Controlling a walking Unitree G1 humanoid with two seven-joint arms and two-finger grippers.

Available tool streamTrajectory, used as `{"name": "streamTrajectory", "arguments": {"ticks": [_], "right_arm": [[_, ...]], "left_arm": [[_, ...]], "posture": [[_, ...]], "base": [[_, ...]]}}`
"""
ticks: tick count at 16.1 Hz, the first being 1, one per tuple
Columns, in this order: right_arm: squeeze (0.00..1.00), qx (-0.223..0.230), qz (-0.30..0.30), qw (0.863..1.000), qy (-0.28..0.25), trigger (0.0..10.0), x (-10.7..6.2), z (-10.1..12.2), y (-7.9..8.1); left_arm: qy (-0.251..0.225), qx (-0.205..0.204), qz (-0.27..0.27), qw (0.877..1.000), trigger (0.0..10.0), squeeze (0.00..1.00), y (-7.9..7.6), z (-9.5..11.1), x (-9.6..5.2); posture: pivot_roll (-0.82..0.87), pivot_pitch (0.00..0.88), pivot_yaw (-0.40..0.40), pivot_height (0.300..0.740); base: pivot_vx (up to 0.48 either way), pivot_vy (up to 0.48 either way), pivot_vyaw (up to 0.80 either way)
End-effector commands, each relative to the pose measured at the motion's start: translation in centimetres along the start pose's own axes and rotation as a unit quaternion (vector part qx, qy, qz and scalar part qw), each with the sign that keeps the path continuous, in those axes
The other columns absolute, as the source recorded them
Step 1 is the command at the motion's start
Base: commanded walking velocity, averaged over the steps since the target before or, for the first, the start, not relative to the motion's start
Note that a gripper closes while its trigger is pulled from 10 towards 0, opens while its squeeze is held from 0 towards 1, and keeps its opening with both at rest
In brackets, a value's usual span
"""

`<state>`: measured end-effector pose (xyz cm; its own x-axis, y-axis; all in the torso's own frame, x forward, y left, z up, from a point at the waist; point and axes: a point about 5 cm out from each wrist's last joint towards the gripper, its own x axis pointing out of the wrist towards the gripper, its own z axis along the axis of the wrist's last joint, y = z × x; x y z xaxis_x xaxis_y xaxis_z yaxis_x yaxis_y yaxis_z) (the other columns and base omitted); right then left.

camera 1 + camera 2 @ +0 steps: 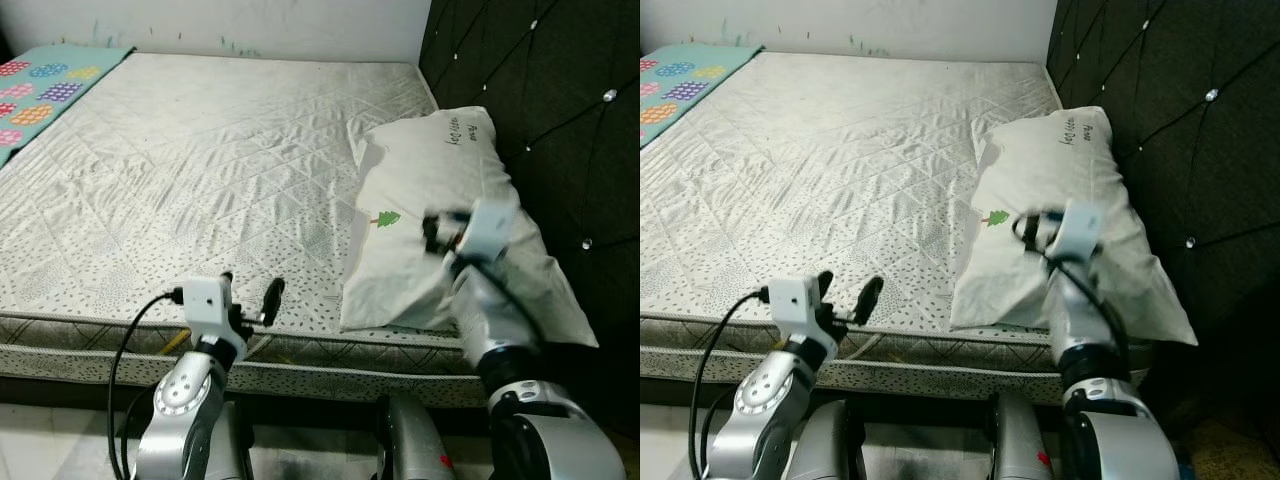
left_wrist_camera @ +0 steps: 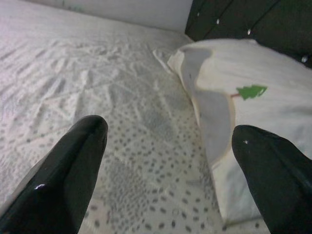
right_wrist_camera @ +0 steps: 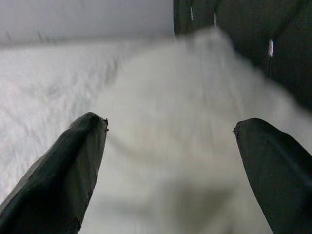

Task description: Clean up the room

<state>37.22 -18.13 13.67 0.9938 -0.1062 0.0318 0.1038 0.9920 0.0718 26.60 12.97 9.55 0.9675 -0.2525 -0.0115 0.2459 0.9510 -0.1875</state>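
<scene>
The pillow point(image 1: 450, 210) lies at the right of the frame on the mattress point(image 1: 200, 170), its long side against the dark tufted headboard point(image 1: 540, 90) and its lower end hanging a little past the mattress's near edge. The right gripper point(image 3: 168, 161) is raised directly above the pillow's lower half, fingers point(image 3: 73, 165) spread wide and holding nothing; in the right wrist view the pillow runs blurred between them. The left gripper point(image 1: 250, 297) hovers at lower centre-left over the mattress's near edge, well apart from the pillow, also spread wide and empty; its wrist view has the pillow's near corner just inside the fingers' spread.

The mattress's near edge crosses the lower frame. To the left of the pillow the quilted, speckled surface is bare up to the white wall point(image 1: 270, 25) at the top, with a teal patterned blanket point(image 1: 45, 85) in the upper left corner.

The pillow is off-white, plump and creased, with a small green tree print point(image 1: 386, 218) on its left side and dark script lettering near its upper end, too small to read.
</scene>
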Motion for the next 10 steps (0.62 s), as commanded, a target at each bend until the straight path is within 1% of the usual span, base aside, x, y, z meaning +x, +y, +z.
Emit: {"name": "streamTrajectory", "arguments": {"ticks": [1, 2, 3, 4, 7, 8, 9, 10], "right_arm": [[0.00, -0.022, 0.018, 0.999, -0.024, 10.0, -0.3, 0.4, 0.2], [0.00, -0.043, 0.033, 0.997, -0.052, 10.0, -0.7, 1.2, 0.4], [0.00, -0.053, 0.043, 0.995, -0.072, 10.0, -1.3, 1.6, 0.6], [0.00, -0.058, 0.057, 0.993, -0.084, 10.0, -2.4, 1.8, 1.1], [0.00, -0.037, 0.082, 0.993, -0.079, 10.0, -5.1, 1.2, 2.1], [0.00, -0.019, 0.085, 0.993, -0.078, 10.0, -5.7, 1.2, 2.6], [0.00, -0.001, 0.090, 0.993, -0.076, 10.0, -5.9, 1.5, 3.1], [0.00, 0.007, 0.093, 0.993, -0.078, 10.0, -6.0, 1.7, 3.4]], "left_arm": [[0.001, 0.003, 0.007, 1.000, 10.0, 0.00, 0.2, -0.1, 0.1], [-0.001, 0.004, 0.007, 1.000, 10.0, 0.00, 0.2, -0.1, 0.2], [-0.004, 0.004, 0.008, 1.000, 10.0, 0.00, 0.2, -0.1, 0.2], [-0.009, 0.004, 0.010, 1.000, 10.0, 0.00, 0.2, 0.1, 0.1], [-0.017, 0.003, 0.011, 1.000, 10.0, 0.00, 0.3, 0.1, 0.0], [-0.021, 0.001, 0.011, 1.000, 10.0, 0.00, 0.3, 0.2, 0.0], [-0.023, 0.000, 0.009, 1.000, 10.0, 0.00, 0.2, 0.3, 0.2], [-0.024, -0.001, 0.008, 1.000, 10.0, 0.00, 0.1, 0.3, 0.3]], "posture": [[-0.06, 0.000, 0.003, 0.560], [-0.07, 0.000, 0.002, 0.560], [-0.07, 0.000, 0.002, 0.560], [-0.07, 0.000, -0.001, 0.560], [-0.08, 0.000, -0.001, 0.560], [-0.08, 0.000, 0.003, 0.560], [-0.09, 0.000, 0.009, 0.560], [-0.09, 0.000, 0.009, 0.560]], "base": [[0.000, 0.000, 0.00], [0.000, 0.000, 0.00], [0.000, 0.000, 0.00], [0.000, 0.000, 0.00], [0.000, 0.000, 0.00], [0.000, 0.000, 0.00], [0.000, 0.000, 0.00], [0.000, 0.000, 0.00]]}}
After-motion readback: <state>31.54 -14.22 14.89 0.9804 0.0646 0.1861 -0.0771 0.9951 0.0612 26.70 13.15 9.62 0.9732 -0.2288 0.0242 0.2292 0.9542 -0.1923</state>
